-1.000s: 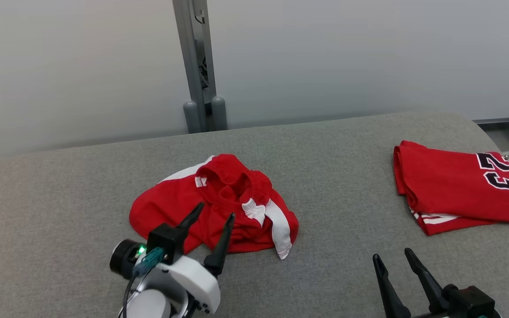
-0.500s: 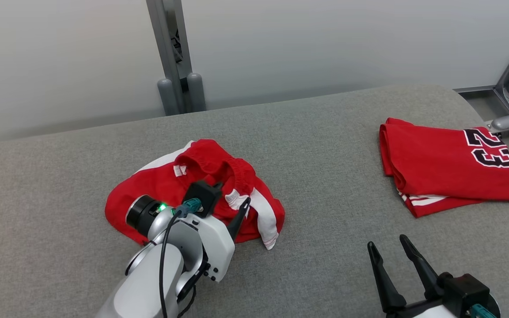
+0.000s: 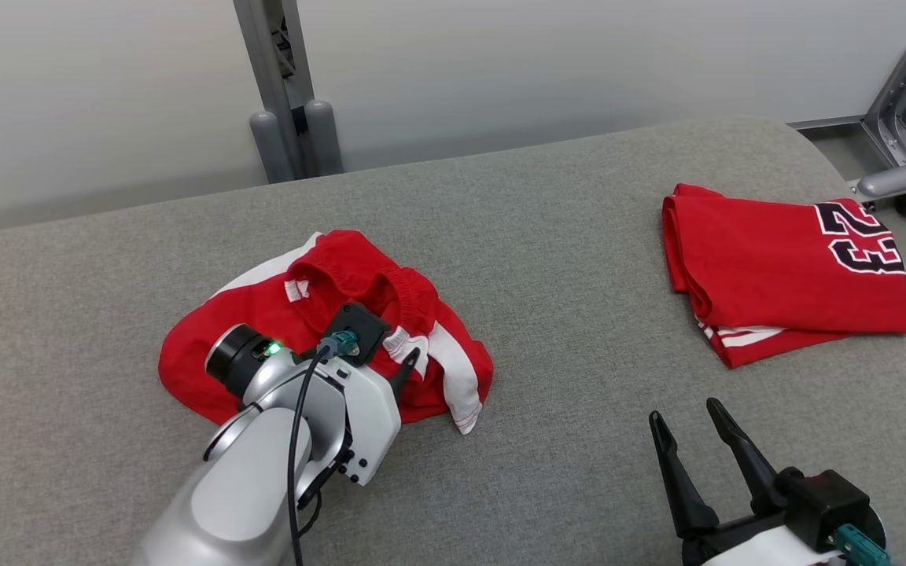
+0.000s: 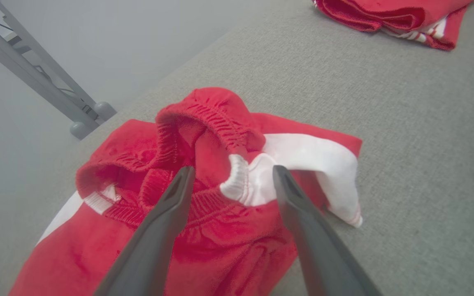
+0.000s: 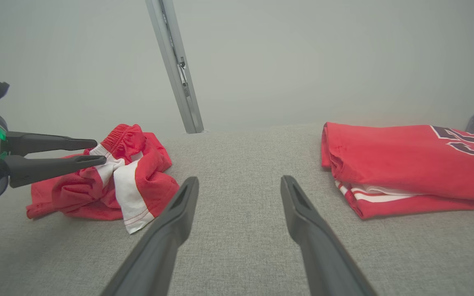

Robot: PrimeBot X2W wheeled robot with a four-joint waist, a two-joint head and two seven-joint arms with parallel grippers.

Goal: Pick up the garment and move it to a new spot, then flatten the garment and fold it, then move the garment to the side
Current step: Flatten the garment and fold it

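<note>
Left gripper (image 4: 233, 169), fingers spread, brackets the waistband of the crumpled red shorts (image 3: 201, 354), frame centre-left; it should sink deeper before pinching.

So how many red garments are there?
2: a crumpled garment by the left gripper, a folded garment near the table's right edge. Folds might hide another.

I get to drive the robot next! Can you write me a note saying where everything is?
Left gripper: open, tips at the elastic band of the crumpled red garment, gripping nothing.
Right gripper: open, empty, over the grey table.
Folded red shirt with 23: lies on the table's right side, apparently finished.
Left to do: close on the crumpled garment, move it, flatten it, fold it, set it aside.
</note>
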